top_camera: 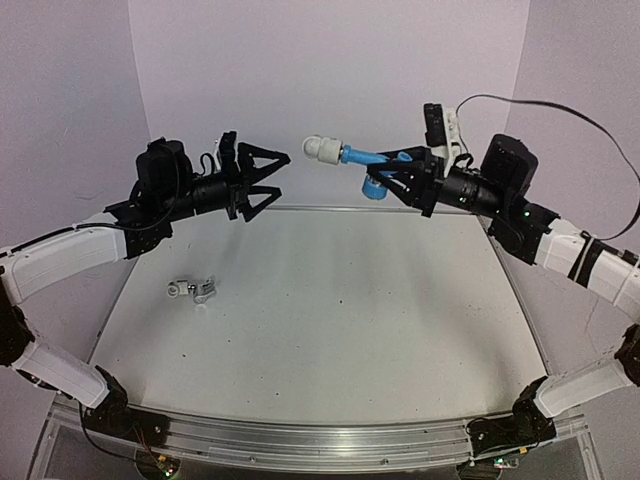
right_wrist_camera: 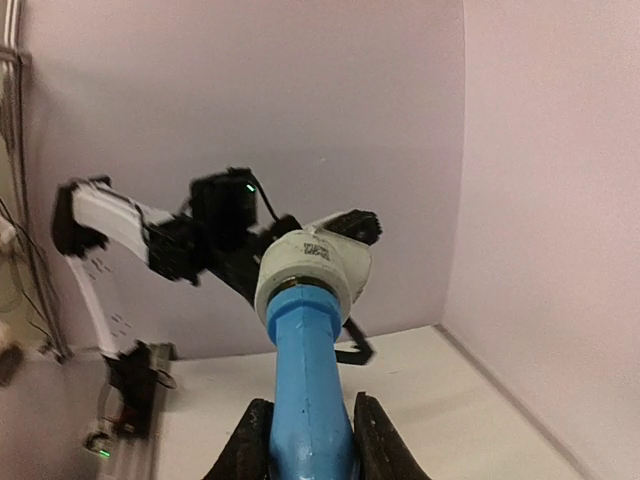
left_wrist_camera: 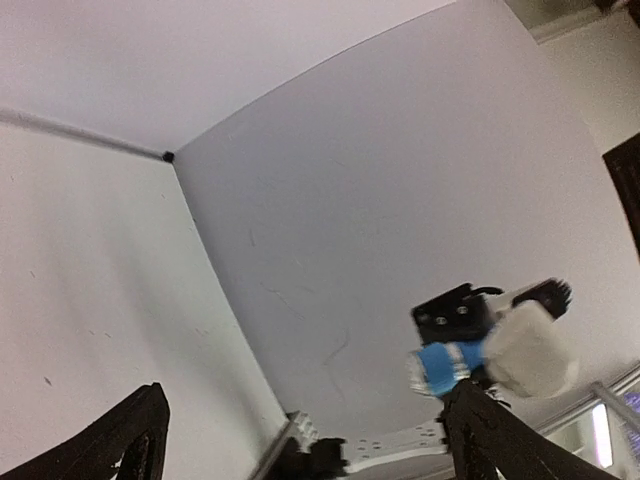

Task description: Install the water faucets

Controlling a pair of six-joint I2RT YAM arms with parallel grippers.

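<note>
My right gripper is shut on the light blue faucet and holds it in the air over the far side of the table, pointing left. A white stubby fitting sits on the faucet's free end. The right wrist view shows the blue faucet between the fingers, with the fitting on top. My left gripper is open and empty, facing the fitting with a small gap. In the left wrist view, the faucet and fitting show at the right. The silver faucet lies on the table at the left.
The white table is closed in by pale walls at the back and sides. A metal rail runs along the near edge between the arm bases. A black cable hangs behind my right arm.
</note>
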